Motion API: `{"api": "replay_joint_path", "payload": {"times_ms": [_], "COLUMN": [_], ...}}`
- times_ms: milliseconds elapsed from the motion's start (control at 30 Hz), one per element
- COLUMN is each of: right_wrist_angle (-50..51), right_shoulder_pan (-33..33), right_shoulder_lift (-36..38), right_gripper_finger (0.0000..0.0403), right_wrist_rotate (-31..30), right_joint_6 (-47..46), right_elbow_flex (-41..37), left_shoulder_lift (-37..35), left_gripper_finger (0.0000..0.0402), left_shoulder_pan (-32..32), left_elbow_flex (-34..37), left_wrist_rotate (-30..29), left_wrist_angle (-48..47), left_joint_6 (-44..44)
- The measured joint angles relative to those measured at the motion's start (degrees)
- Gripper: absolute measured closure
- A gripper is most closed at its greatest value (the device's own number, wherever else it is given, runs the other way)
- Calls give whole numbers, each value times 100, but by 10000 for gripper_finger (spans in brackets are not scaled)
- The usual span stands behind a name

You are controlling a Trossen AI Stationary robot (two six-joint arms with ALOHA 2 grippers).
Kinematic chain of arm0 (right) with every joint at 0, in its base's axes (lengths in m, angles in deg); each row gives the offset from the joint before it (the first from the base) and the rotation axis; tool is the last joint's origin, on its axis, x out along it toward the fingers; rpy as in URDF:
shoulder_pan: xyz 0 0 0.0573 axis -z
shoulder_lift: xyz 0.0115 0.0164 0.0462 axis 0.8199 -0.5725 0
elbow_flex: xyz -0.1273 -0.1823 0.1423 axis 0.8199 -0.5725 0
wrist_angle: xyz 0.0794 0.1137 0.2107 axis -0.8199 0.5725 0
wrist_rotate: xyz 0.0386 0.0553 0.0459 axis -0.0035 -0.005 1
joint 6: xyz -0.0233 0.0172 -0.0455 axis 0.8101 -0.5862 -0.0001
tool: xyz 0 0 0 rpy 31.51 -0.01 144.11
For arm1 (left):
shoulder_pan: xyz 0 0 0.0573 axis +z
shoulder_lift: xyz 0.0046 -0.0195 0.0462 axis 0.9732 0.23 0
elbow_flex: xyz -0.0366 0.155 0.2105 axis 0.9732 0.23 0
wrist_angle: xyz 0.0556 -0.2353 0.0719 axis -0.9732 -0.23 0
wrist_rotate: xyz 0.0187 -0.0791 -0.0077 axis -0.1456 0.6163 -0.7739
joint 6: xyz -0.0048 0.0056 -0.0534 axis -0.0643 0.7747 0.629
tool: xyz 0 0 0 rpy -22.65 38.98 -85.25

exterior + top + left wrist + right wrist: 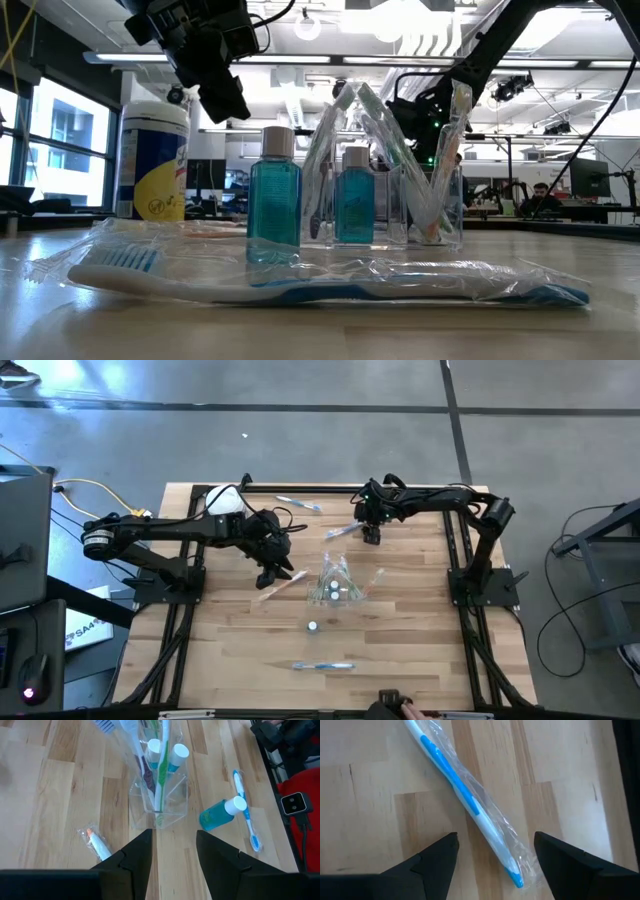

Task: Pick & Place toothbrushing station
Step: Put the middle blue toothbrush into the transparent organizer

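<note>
Jaws wide open on the right gripper (495, 855) over a wrapped toothbrush (465, 800) behind the clear cup (159, 802); slippery wrap might squirt out when pinched.

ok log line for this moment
left end effector: open, left of clear cup | right end effector: open, over wrapped blue toothbrush | nothing held

A robotics lab or workshop: a pale butcher-block wooden table (400, 650) on a black metal frame stands on a grey concrete floor (300, 440), with open ceiling ducts and strip lights (420, 40), and distant desks with monitors (590, 180).
</note>
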Motion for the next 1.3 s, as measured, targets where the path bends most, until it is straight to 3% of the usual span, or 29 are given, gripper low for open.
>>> {"api": "replay_joint_path", "payload": {"times_ms": [300, 600, 1000, 1300], "right_wrist_angle": [299, 426, 474, 1115], "right_shoulder_pan": [-34, -163, -545, -785], "right_shoulder_lift": [-10, -10, 51, 727], "right_gripper_finger": [242, 384, 387, 387], "right_wrist_rotate": [68, 114, -643, -774], "right_joint_6": [-458, -471, -898, -1178], "right_elbow_flex": [0, -9, -15, -82], "left_shoulder_lift": [0, 2, 2, 2], "left_gripper_finger": [249, 249, 249, 249], "left_shoulder_pan": [0, 0, 0, 0], "left_elbow_flex": [0, 0, 0, 0], "left_wrist_rotate": [2, 11, 17, 18], "left_wrist_angle": [0, -51, -41, -17], "left_joint_6": [2, 5, 48, 155]}}
